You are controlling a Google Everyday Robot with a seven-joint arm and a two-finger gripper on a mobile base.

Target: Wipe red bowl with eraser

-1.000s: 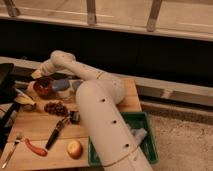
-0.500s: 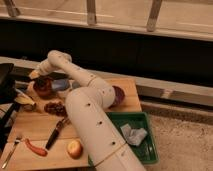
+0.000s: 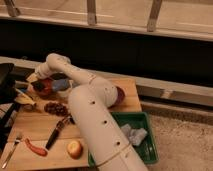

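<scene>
The red bowl (image 3: 44,88) sits at the back left of the wooden table (image 3: 35,125), small, glossy and dark inside. My gripper (image 3: 33,79) hangs above the bowl's far-left rim, at the end of the white arm (image 3: 95,120) that sweeps up from the bottom of the camera view. A pale tan shape at the gripper's tip could be the eraser; I cannot tell for sure. Whether it touches the bowl is hidden.
A blue object (image 3: 60,84) lies right of the red bowl. A larger maroon bowl (image 3: 119,96) peeks out behind the arm. Grapes (image 3: 55,108), a banana (image 3: 22,99), a knife (image 3: 56,132), an apple (image 3: 74,148), a red chili (image 3: 36,148) and a fork (image 3: 11,150) lie about. A green bin (image 3: 147,150) stands at the right.
The arm's big link has swung left across the table's middle. The gripper has dropped slightly, down toward the red bowl's rim.
</scene>
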